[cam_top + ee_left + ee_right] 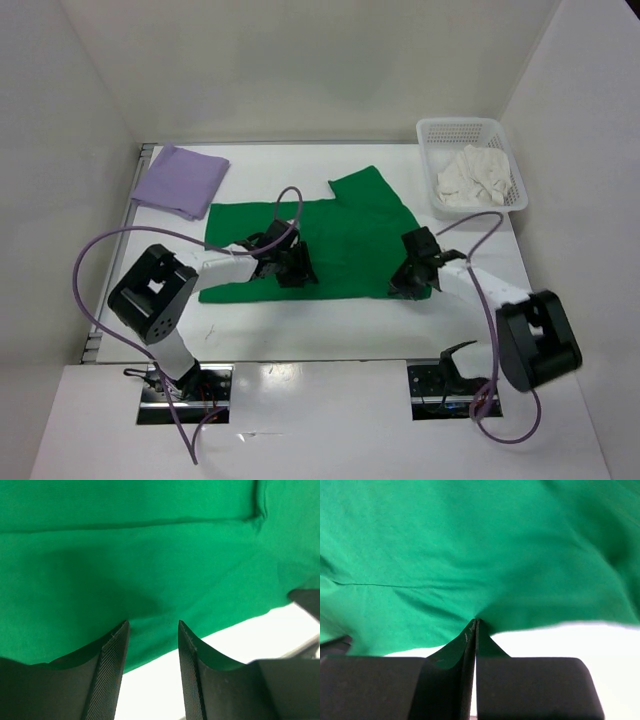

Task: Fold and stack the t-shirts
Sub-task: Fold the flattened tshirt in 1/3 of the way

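Observation:
The green t-shirt [345, 235] lies spread flat in the middle of the table. My left gripper [297, 272] is open at its near hem; the green cloth [150, 580] edge runs between the open fingers. My right gripper [408, 283] is shut on the shirt's near right hem, with the cloth [470, 555] pinched and puckered at the fingertips [476, 622]. The lavender t-shirt [181, 180] lies folded at the far left. The cream-white t-shirt [475, 178] lies crumpled in the basket.
A white mesh basket [432, 135] stands at the far right corner of the table [330, 320]. White walls close in the far and side edges. A purple cable loops over the left arm.

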Controlling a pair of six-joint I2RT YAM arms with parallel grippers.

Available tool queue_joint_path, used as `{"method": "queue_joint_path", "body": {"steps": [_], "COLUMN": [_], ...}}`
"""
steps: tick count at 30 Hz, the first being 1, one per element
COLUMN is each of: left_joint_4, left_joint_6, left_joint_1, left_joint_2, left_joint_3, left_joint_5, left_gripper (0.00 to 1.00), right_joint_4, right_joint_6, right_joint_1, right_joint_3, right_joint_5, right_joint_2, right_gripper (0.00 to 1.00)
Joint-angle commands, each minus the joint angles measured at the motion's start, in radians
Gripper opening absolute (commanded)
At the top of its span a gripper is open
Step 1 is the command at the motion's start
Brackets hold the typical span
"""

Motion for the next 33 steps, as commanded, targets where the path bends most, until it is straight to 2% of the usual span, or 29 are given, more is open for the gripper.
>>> {"method": "queue_joint_path", "body": {"steps": [1, 4, 6, 8, 9, 13, 14, 15, 17, 18, 19, 20, 21, 22, 24, 26, 27, 29, 30, 31, 32, 33], "left_joint_4": [-0.105, -0.129, -0.155, -0.218, -0.231, -0.231, -0.254, -0.254, -0.289, -0.289, -0.201, -0.147, -0.042, -0.021, -0.104, -0.123, -0.09, -0.036, 0.002, 0.015, 0.015, 0.027], "left_joint_6": [-0.036, -0.048, -0.02, -0.008, -0.008, 0.027, 0.038, 0.052, 0.052, 0.031, -0.061, -0.122, -0.179, -0.25, -0.264, -0.264, -0.264, -0.246, -0.246, -0.246, -0.226, -0.208], "left_joint_1": [-0.08, -0.146, -0.146, -0.146, -0.13, 0.034, 0.079, 0.163, 0.214, 0.214, 0.205, 0.19, 0.136, 0.108, 0.081, 0.056, 0.006, -0.028, -0.028, -0.028, -0.028, -0.015], "left_joint_2": [0.014, 0.045, 0.045, 0.019, -0.028, -0.185, -0.205, -0.231, -0.25, -0.289, -0.32, -0.355, -0.416, -0.438, -0.469, -0.521, -0.541, -0.584, -0.584, -0.572, -0.558, -0.541], "left_joint_3": [-0.071, -0.023, -0.001, 0.033, 0.047, 0.047, 0.047, 0.047, 0.07, 0.053, 0.01, -0.11, -0.172, -0.223, -0.234, -0.205, -0.205, -0.196, -0.212, -0.225, -0.225, -0.205], "left_joint_5": [0.084, 0.128, 0.128, 0.069, 0.008, -0.054, -0.065, -0.065, -0.01, 0.036, 0.142, 0.18, 0.203, 0.22, 0.185, 0.116, 0.093, 0.07, 0.07, 0.07, 0.091, 0.104], "left_gripper": [0.52, 0.56, 0.59, 0.59, 0.6, 0.58, 0.52, 0.5, 0.5, 0.5, 0.5, 0.5, 0.5, 0.5, 0.52, 0.61, 0.64, 0.73, 0.76, 0.77, 0.77, 0.81], "right_joint_4": [-0.12, -0.172, -0.183, -0.192, -0.192, -0.119, -0.103, -0.081, -0.089, -0.099, -0.099, -0.09, -0.027, 0.016, 0.08, 0.081, 0.081, 0.09, 0.133, 0.177, 0.177, 0.196], "right_joint_6": [0.089, 0.104, 0.104, 0.095, 0.081, 0.025, 0.009, -0.009, -0.067, -0.084, -0.094, -0.094, -0.077, -0.036, 0.009, 0.056, 0.057, 0.066, 0.066, 0.055, 0.041, 0.031], "right_joint_1": [-0.038, -0.047, -0.061, -0.074, -0.074, -0.074, -0.074, -0.074, -0.057, -0.029, -0.012, 0.006, 0.062, 0.098, 0.196, 0.236, 0.253, 0.264, 0.264, 0.264, 0.278, 0.278], "right_joint_3": [-0.049, -0.049, -0.025, 0.002, 0.037, 0.129, 0.146, 0.187, 0.268, 0.29, 0.304, 0.304, 0.287, 0.263, 0.203, 0.193, 0.203, 0.218, 0.218, 0.23, 0.241, 0.25], "right_joint_5": [0.046, 0.037, 0.027, 0.018, 0.018, -0.035, -0.06, -0.074, -0.1, -0.1, -0.114, -0.143, -0.16, -0.18, -0.209, -0.233, -0.233, -0.21, -0.23, -0.243, -0.243, -0.262], "right_joint_2": [-0.195, -0.278, -0.287, -0.306, -0.306, -0.295, -0.243, -0.21, -0.098, -0.07, -0.051, -0.042, -0.051, -0.063, -0.083, -0.074, -0.065, -0.065, -0.065, -0.065, -0.053, -0.025], "right_gripper": [0.02, 0.05, 0.12, 0.16, 0.21, 0.25, 0.22, 0.17, 0.16, 0.14, 0.12, 0.12, 0.12, 0.12, 0.12, 0.12, 0.14, 0.22, 0.26, 0.34, 0.35, 0.37]}}
